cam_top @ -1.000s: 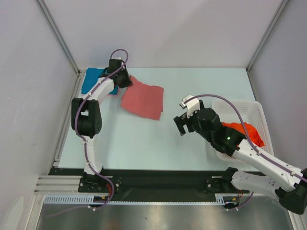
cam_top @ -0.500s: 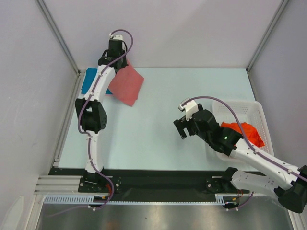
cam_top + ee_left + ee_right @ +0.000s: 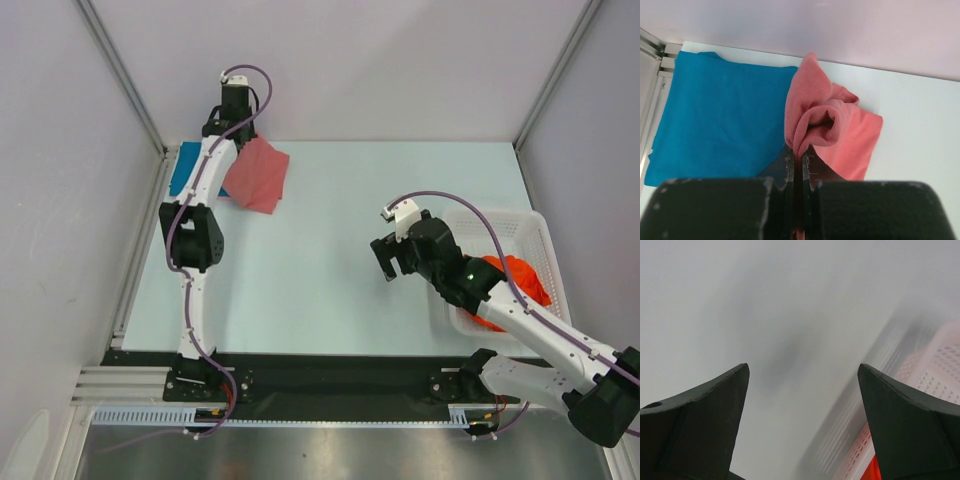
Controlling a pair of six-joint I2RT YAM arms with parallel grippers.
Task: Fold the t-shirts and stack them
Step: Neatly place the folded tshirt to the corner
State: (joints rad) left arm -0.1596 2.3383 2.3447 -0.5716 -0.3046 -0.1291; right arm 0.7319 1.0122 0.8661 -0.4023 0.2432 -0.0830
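My left gripper (image 3: 240, 135) is shut on a bunched edge of the folded salmon-red t-shirt (image 3: 258, 176), which hangs from it at the table's far left. In the left wrist view the fingers (image 3: 799, 152) pinch the salmon-red cloth (image 3: 852, 135), and the flat folded teal-blue t-shirt (image 3: 720, 115) lies just to its left. The teal-blue t-shirt (image 3: 185, 168) is partly hidden by the arm in the top view. My right gripper (image 3: 386, 262) hovers open and holds nothing (image 3: 802, 367), just left of the basket. A crumpled orange-red t-shirt (image 3: 515, 277) lies in the basket, with a sliver of the orange-red t-shirt (image 3: 872, 477) showing in the right wrist view.
The white lattice basket (image 3: 535, 232) stands at the table's right edge, and its rim (image 3: 940, 365) shows close to my right fingers. Metal frame posts and grey walls close in the table at the back, left and right.
My left gripper has lifted the salmon-red t-shirt a little higher and drawn it a short way back-left. My right gripper has shifted slightly right toward the basket.
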